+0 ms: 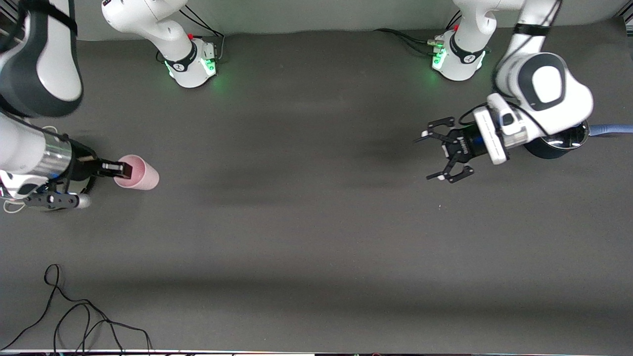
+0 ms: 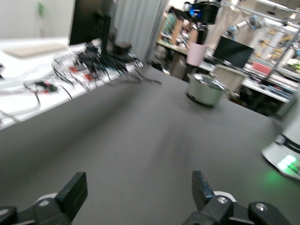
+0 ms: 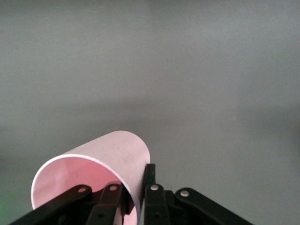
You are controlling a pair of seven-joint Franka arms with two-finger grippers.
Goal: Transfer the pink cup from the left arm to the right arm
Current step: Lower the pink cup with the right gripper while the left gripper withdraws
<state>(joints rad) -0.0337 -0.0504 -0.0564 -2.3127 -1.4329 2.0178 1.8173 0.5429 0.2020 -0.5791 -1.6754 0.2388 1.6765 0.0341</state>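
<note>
The hand-over looks essentially done: the small pale-pink tapered plastic cup hangs over the table's right-arm end, its rim pinched by the closed right gripper, while the left gripper, over the left-arm end, stands wide open and empty.

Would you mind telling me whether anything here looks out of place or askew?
Nothing is spilled or damaged. The pink cup hangs about upright, as the right gripper pinches its rim; the left gripper hangs open.
</note>
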